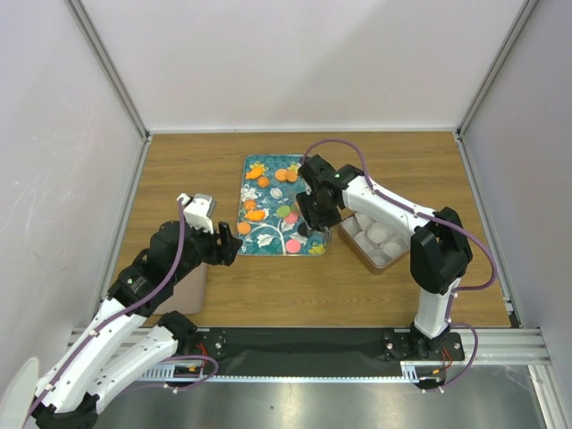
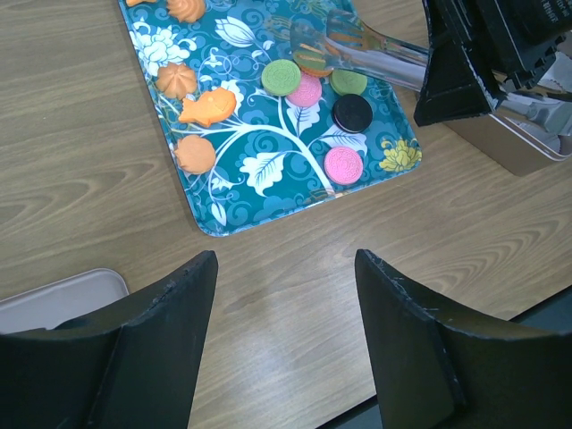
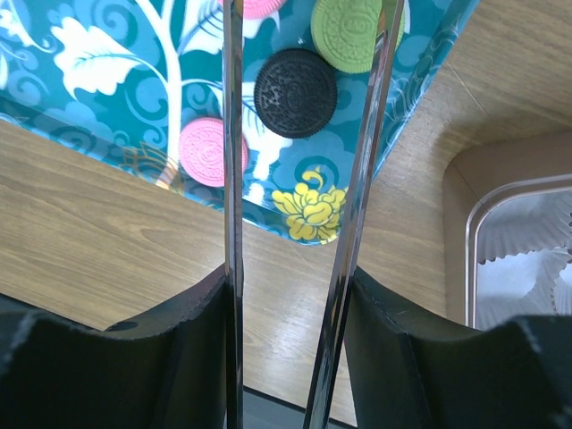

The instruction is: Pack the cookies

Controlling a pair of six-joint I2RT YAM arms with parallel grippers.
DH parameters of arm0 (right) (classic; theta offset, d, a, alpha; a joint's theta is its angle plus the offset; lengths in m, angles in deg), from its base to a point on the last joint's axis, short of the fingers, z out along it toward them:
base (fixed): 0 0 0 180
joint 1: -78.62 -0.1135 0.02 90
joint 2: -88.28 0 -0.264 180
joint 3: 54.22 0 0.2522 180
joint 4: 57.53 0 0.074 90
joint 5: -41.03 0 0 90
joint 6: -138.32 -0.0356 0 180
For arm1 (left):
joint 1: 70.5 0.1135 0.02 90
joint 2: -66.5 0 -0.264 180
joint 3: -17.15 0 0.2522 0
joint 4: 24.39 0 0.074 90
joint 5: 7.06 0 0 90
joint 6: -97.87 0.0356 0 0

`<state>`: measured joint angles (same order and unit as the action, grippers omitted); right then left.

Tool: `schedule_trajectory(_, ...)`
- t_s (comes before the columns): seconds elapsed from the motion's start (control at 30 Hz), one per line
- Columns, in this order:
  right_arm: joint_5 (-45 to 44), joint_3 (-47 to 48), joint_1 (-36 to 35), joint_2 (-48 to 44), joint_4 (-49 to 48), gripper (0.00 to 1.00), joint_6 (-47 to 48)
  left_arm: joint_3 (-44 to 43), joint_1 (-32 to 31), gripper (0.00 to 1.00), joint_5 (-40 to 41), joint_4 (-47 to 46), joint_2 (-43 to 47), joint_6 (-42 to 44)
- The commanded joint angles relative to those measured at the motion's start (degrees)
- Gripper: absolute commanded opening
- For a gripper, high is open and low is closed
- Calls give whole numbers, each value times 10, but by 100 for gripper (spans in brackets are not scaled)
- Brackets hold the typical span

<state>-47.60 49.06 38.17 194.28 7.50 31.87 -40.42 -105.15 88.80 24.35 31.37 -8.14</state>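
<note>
While right gripper (image 3: 286, 295) clamps tongs (image 3: 231, 179), blades apart over black cookie (image 3: 295, 92), I judge pick step underway; next: squeeze, carry to box (image 3: 460, 268), 3 o'clock of tray (image 1: 268, 237).

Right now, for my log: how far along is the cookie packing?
Barely begun. Done: nothing visible; the white paper cups in the beige tin look empty. In hand: the right end effector grips clear plastic tongs above the teal floral tray. Left: the round orange, green, pink and black cookies lie on it.
</note>
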Motion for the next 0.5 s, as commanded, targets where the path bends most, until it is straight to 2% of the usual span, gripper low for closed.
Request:
schedule_trajectory(0.0, -13, -8, -4, 2, -6, 51, -3, 1, -4, 69, 1, -11, 3, 4)
schedule_trajectory(0.47, -4, -17, -4, 4, -15, 48, 2, 1, -4, 69, 1, -11, 3, 5)
